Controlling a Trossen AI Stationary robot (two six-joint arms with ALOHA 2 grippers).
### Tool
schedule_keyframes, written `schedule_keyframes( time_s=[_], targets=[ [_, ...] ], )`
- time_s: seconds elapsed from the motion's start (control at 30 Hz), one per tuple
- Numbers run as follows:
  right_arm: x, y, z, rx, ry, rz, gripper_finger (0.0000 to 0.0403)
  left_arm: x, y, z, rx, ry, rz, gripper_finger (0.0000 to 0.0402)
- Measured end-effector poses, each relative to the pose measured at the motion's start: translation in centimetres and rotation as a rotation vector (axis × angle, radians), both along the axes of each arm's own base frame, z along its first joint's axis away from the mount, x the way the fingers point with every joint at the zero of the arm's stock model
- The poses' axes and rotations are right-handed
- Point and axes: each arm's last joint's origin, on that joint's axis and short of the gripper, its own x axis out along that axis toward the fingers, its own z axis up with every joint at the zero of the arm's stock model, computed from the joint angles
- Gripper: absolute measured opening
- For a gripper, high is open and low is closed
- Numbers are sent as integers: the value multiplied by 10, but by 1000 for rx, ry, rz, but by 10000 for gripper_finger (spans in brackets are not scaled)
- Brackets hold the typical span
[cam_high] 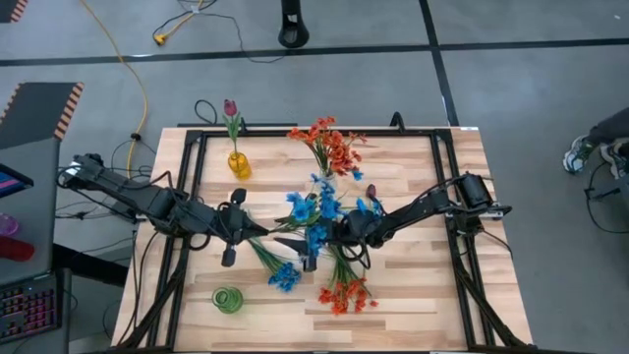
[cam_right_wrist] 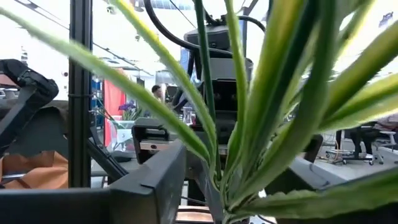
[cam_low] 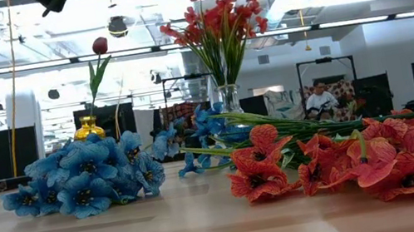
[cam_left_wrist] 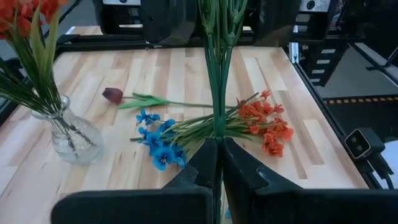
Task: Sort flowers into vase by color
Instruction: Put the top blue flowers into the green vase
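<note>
Left gripper [cam_left_wrist: 219, 152] filled the near edge of left wrist view, fingers clenched on a thin green stem [cam_left_wrist: 219, 93] that ran straight out ahead twd the right arm. From above, that stem's long axis lay approx across the table, left gripper at one end, right gripper [cam_high: 319, 239] at the other, w/ a blue cluster [cam_high: 313, 210] raised btwn them; likely the same sprig, but the join was hidden. Right wrist view was mostly green leaves up close, w/ right gripper about half open, can't tell if closing or releasing.

Empty green vase [cam_high: 228, 299] sat near the front edge, on the left gripper's side and well apart from the right gripper, so left arm was the nearer one for a blue drop. Stem would need tipping from lying across to upright, cut end down.

Other vases at the back: yellow vase [cam_high: 239, 163] w/ a maroon tulip, clear vase [cam_left_wrist: 69, 134] w/ orange-red sprigs.
</note>
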Motion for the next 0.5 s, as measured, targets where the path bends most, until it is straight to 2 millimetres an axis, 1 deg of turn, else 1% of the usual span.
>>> schedule_keyframes(
  time_s=[0.1,0.23,0.37,0.4,0.5],
  targets=[
    [0,0,0,0,0,1,179,0,0,0,0,0,0,0],
    [0,0,0,0,0,0,111,0,0,0,1,1,-3,0],
    [0,0,0,0,1,1,49,0,-1,0,47,-1,-46,3],
    [0,0,0,-1,2,1,40,0,-1,0,53,-1,-54,8],
    [1,0,-1,-3,17,1,38,0,-1,0,53,-1,-56,36]
  ],
)
